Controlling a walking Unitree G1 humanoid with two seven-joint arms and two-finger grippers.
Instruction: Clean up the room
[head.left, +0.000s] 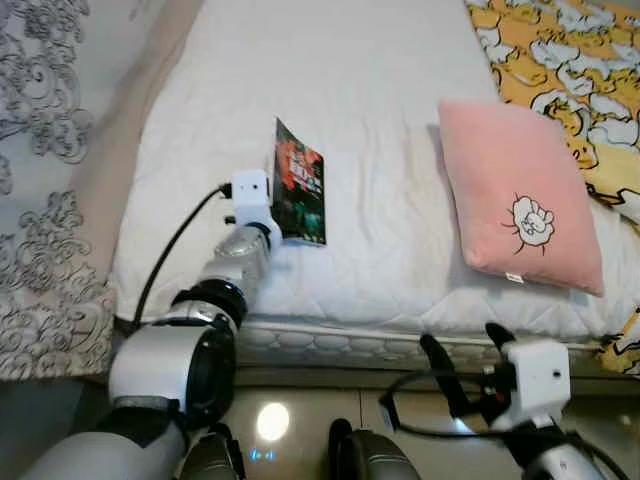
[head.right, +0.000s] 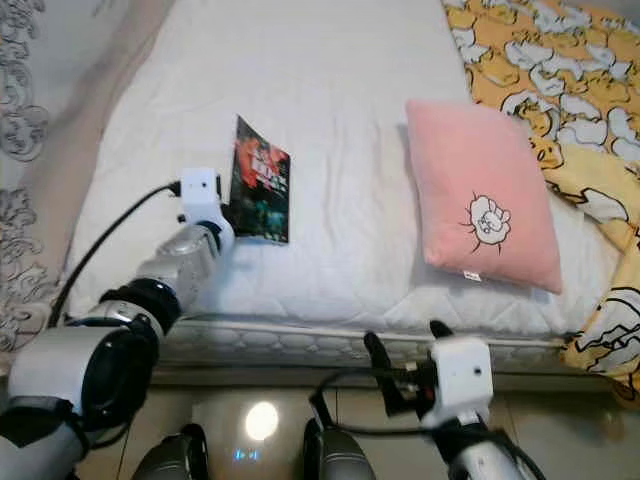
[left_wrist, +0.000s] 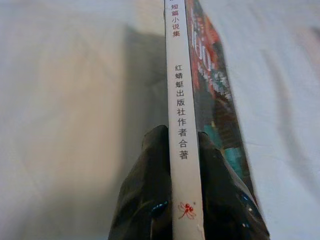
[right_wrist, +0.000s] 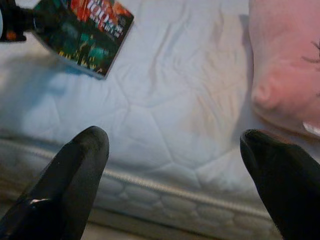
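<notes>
A paperback book (head.left: 299, 183) with a dark red-and-green cover is held tilted on edge over the white mattress (head.left: 370, 120). My left gripper (head.left: 272, 218) is shut on it. In the left wrist view both black fingers (left_wrist: 147, 195) clamp the white spine (left_wrist: 179, 120), which carries printed characters. My right gripper (head.left: 462, 362) hangs low before the mattress edge, open with nothing between its fingers (right_wrist: 75, 175). The right wrist view also catches the book (right_wrist: 82, 32) off to one side.
A pink pillow (head.left: 520, 195) with a small white drawing lies on the mattress to the right of the book. A yellow patterned blanket (head.left: 570, 60) covers the far right. A grey patterned curtain (head.left: 45, 180) hangs at the left. Glossy floor (head.left: 290, 420) lies below.
</notes>
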